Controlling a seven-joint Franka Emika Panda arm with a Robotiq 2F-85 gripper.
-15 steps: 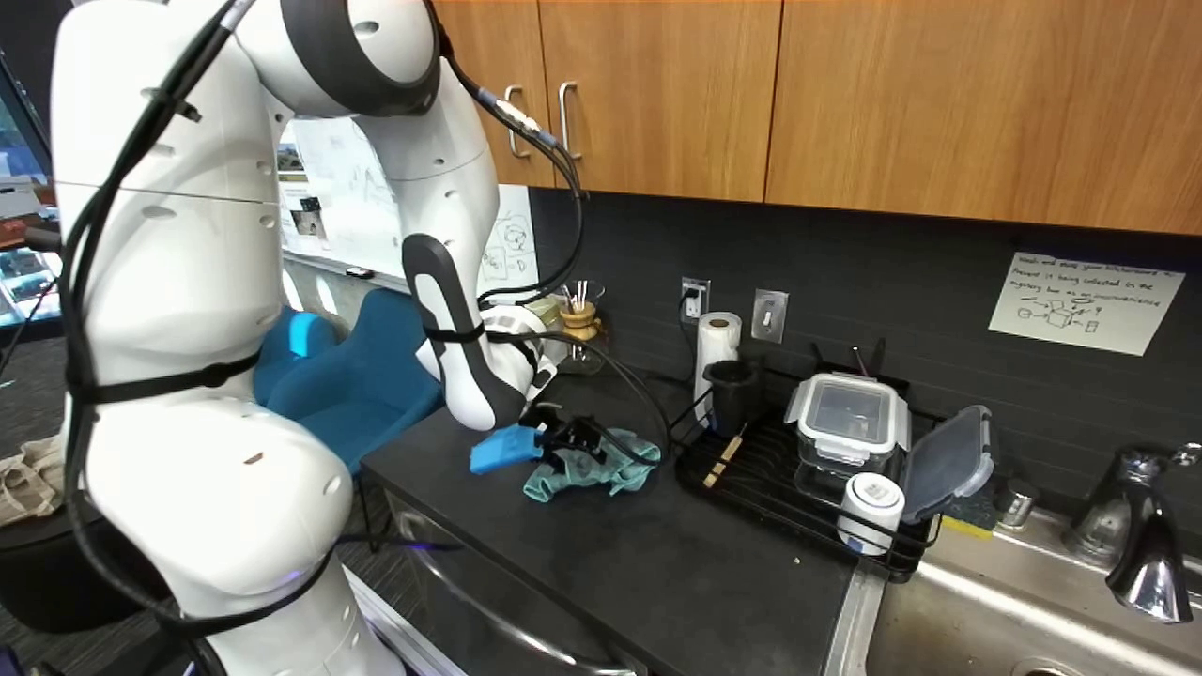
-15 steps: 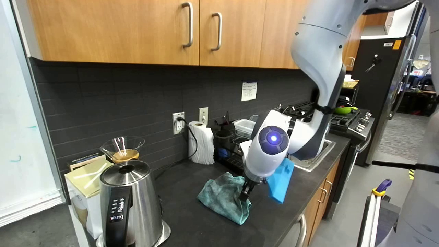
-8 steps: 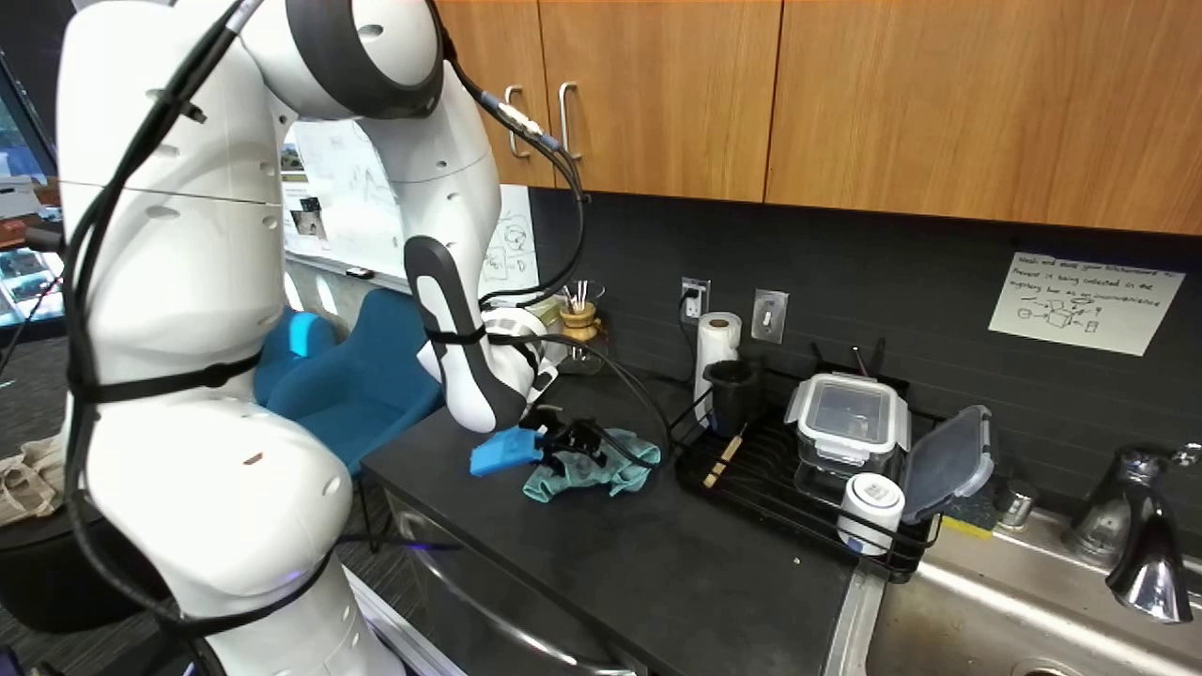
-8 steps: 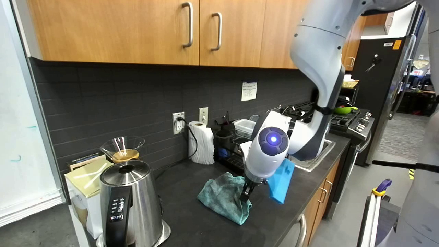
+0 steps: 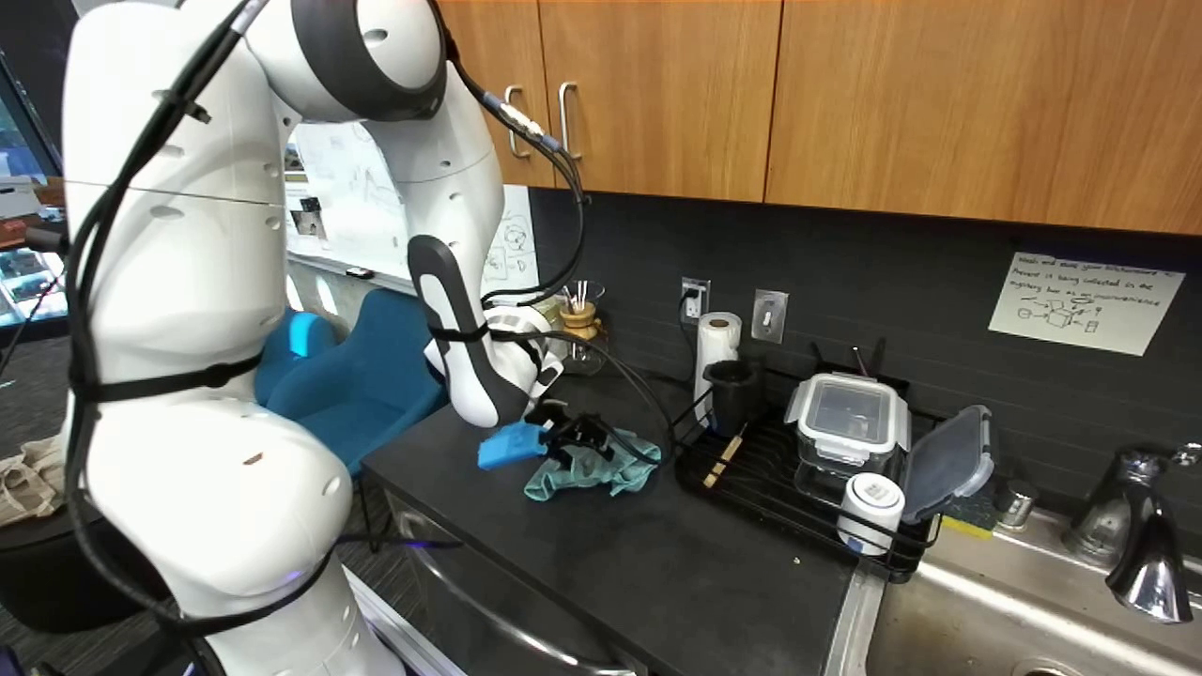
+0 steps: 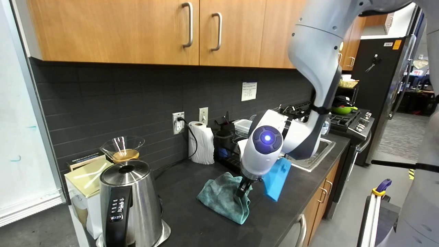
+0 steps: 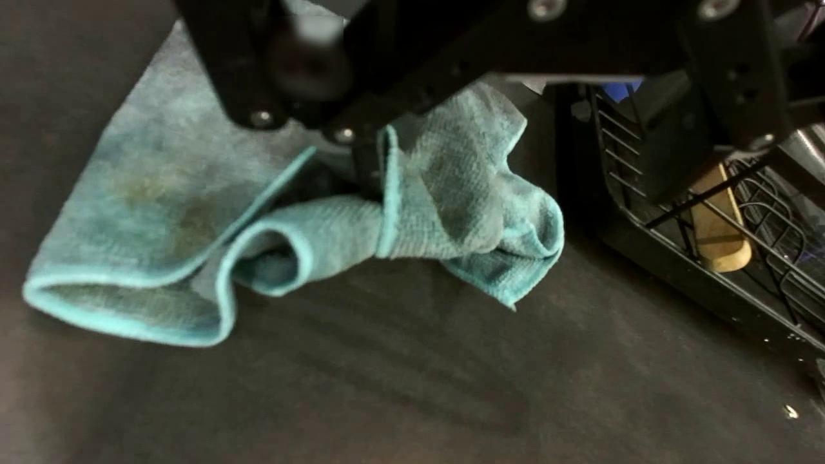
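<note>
A crumpled teal cloth (image 5: 582, 477) lies on the dark counter, seen in both exterior views. My gripper (image 6: 241, 192) points down at this cloth (image 6: 219, 199), its black fingertips low over or among the folds. In the wrist view the jaws of the gripper (image 7: 515, 188) stand wide apart. One finger (image 7: 367, 158) is down beside a raised hem of the cloth (image 7: 167, 187); whether it touches is unclear. The opposite finger (image 7: 680, 142) hangs past the cloth, in front of the dish rack. Nothing is gripped. A blue panel (image 5: 512, 445) is fixed beside the gripper.
A black dish rack (image 5: 789, 524) holds a lidded clear container (image 5: 850, 413), a white jar (image 5: 870, 512) and a wooden handle (image 7: 722, 238). Beyond it is a steel sink (image 5: 939, 620). A paper towel roll (image 6: 201, 144) and a steel kettle (image 6: 145, 202) stand on the counter.
Over the last half second the gripper and blue panel have shifted slightly, a little up and to the left in an exterior view. The cloth lies nearly as before, and the jaws remain open.
</note>
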